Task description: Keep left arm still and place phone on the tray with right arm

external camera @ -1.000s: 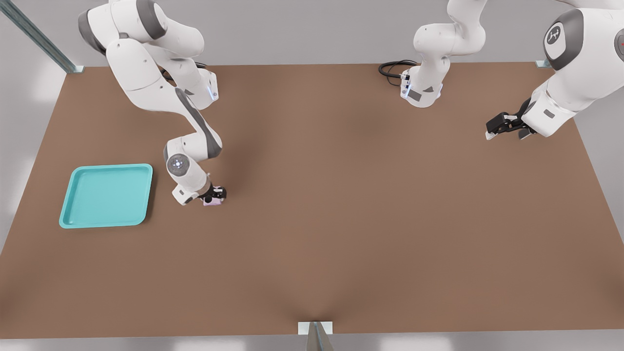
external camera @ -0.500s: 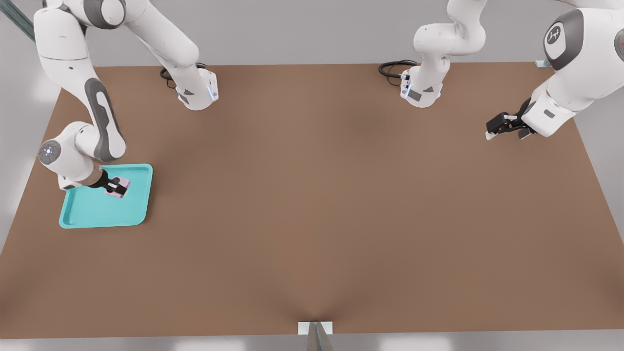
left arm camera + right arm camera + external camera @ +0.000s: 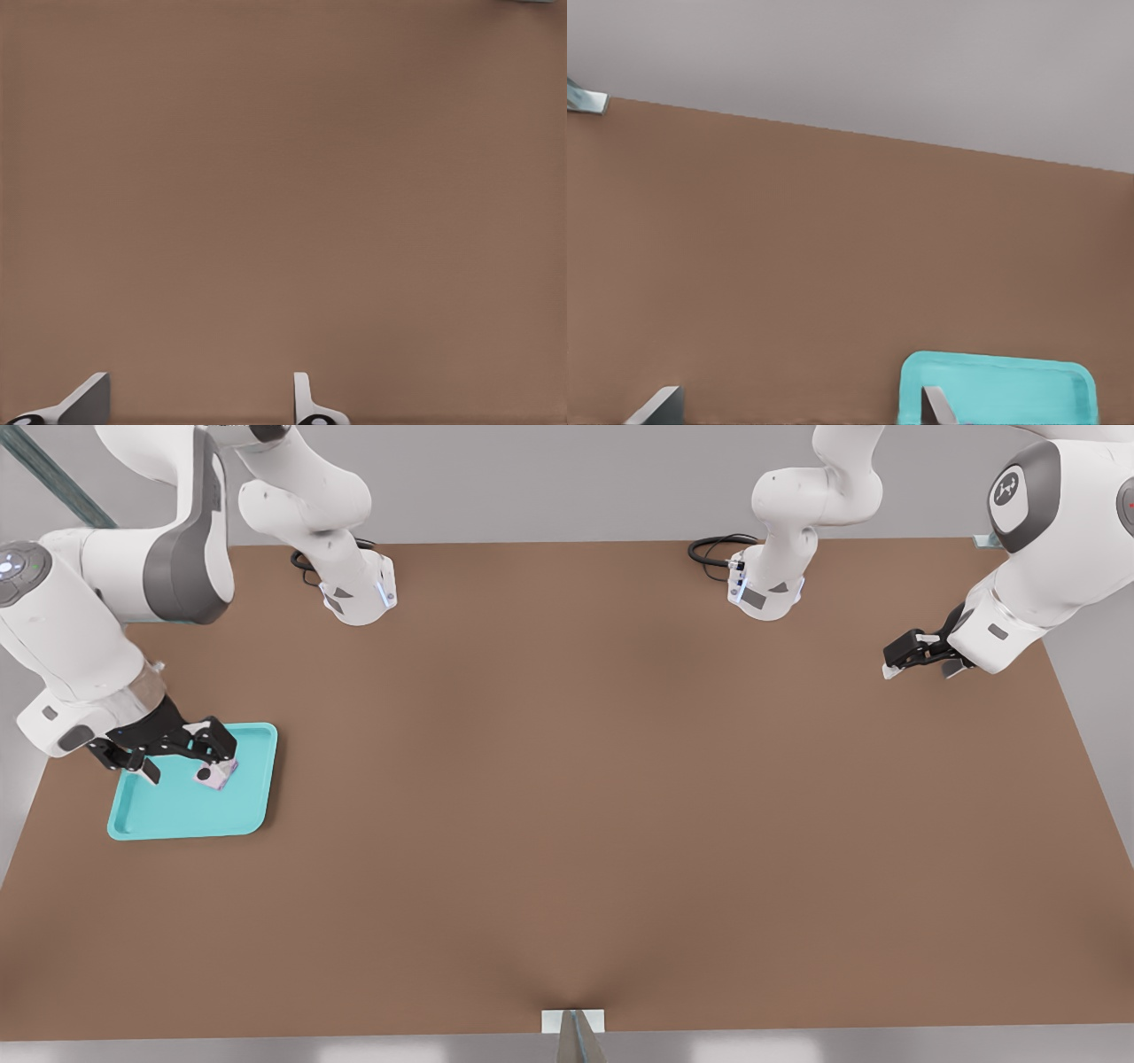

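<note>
Right arm's claw [image 3: 177, 757] released, fingers spread, hovering over tray at front view's left. One phone [image 3: 216, 774] lies flat inside one turquoise tray [image 3: 177, 819], upper-right area. Tray sits on brown counter [image 3: 620, 824].
</note>
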Controlling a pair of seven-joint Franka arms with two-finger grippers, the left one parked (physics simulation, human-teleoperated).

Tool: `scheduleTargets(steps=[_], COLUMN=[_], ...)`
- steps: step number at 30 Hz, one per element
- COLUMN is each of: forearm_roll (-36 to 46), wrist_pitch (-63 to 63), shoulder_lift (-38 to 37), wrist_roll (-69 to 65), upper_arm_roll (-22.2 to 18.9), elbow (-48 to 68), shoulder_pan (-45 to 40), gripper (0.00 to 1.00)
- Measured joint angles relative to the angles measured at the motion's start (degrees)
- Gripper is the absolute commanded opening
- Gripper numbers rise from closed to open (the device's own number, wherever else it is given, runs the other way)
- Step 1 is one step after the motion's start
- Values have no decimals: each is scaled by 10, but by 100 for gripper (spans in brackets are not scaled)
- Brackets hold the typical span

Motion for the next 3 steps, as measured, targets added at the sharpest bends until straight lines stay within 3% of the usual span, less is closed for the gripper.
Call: scheduleTargets(steps=[3], forearm_roll=[10], wrist_pitch=[-52], shoulder_lift=[17], wrist_roll=[6], upper_arm_roll=[-14], elbow=[17], shoulder_pan=[7], gripper=[100])
